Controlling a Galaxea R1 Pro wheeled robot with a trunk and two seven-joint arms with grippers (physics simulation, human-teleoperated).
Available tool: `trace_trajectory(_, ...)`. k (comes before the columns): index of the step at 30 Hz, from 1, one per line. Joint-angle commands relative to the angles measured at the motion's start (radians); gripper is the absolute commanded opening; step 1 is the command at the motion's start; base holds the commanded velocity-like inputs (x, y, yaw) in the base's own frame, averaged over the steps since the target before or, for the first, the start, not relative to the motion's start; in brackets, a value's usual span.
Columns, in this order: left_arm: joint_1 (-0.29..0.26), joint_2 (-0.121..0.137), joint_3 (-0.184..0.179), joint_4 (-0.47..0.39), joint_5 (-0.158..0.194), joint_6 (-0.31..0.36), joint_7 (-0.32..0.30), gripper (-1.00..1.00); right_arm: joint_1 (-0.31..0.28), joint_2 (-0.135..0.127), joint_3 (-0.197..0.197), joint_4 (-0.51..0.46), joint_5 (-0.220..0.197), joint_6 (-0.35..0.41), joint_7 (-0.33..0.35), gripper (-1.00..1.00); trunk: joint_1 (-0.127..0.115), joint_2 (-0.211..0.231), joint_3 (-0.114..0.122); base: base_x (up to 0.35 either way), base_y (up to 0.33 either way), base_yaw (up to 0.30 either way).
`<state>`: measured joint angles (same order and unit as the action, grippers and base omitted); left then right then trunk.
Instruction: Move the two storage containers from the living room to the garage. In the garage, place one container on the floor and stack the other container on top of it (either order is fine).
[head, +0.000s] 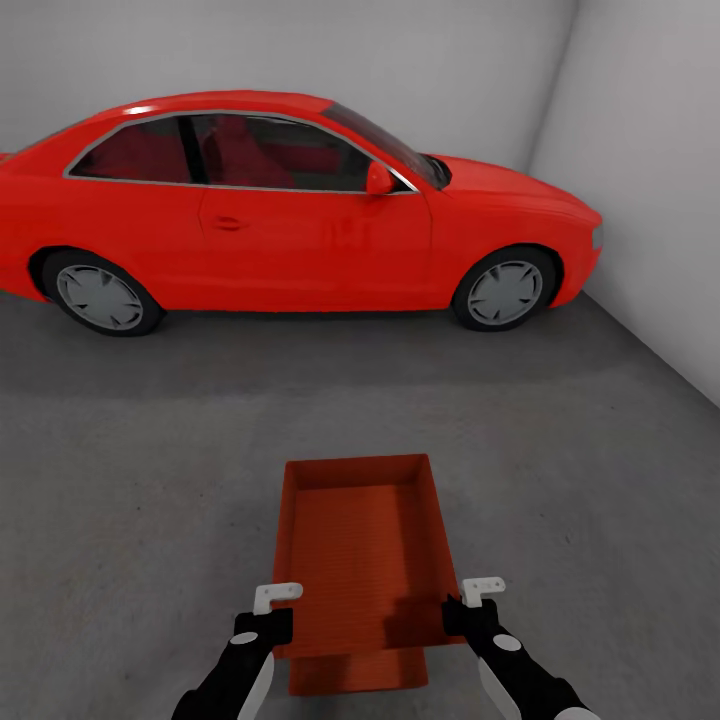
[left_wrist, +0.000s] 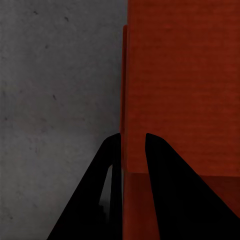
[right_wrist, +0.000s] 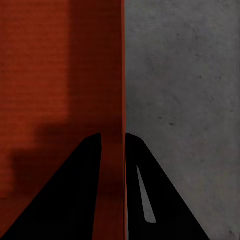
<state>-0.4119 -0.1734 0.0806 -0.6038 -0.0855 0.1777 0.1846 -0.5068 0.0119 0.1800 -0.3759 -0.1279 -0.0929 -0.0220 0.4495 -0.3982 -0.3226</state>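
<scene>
One rust-red storage container (head: 360, 560) sits level in front of me, open side up and empty. My left gripper (head: 268, 622) is open around its left wall and my right gripper (head: 470, 610) around its right wall. In the left wrist view, the gripper (left_wrist: 132, 146) straddles the red wall (left_wrist: 175, 90). The right wrist view shows that gripper (right_wrist: 114, 141) open astride the thin wall edge (right_wrist: 122, 75). The end of the other container (head: 356, 670) peeks out beneath the upper one, on the dark grey garage floor (head: 150, 480). I cannot tell whether the two containers touch.
A red coupe car (head: 280, 220) stands side-on across the back of the garage. White walls close off the back (head: 300, 50) and the right side (head: 650, 200). Grey concrete lies between the car and the containers.
</scene>
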Motion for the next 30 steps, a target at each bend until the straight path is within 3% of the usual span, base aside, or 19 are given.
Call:
trace_trajectory(1, -0.001, -0.001, 0.004, -0.014, -0.011, 0.006, 0.001, -1.0, -0.001, -0.004, 0.017, 0.003, -0.017, -0.004, 0.007, -1.0, 0.0, -0.002, -0.002, 0.0, 0.0, 0.0)
trace_trajectory(30, -0.001, -0.001, 0.004, -0.014, -0.011, 0.006, 0.001, -1.0, -0.001, -0.004, 0.018, 0.003, -0.018, -0.003, 0.007, -1.0, 0.0, -0.002, -0.004, 0.0, 0.0, 0.0)
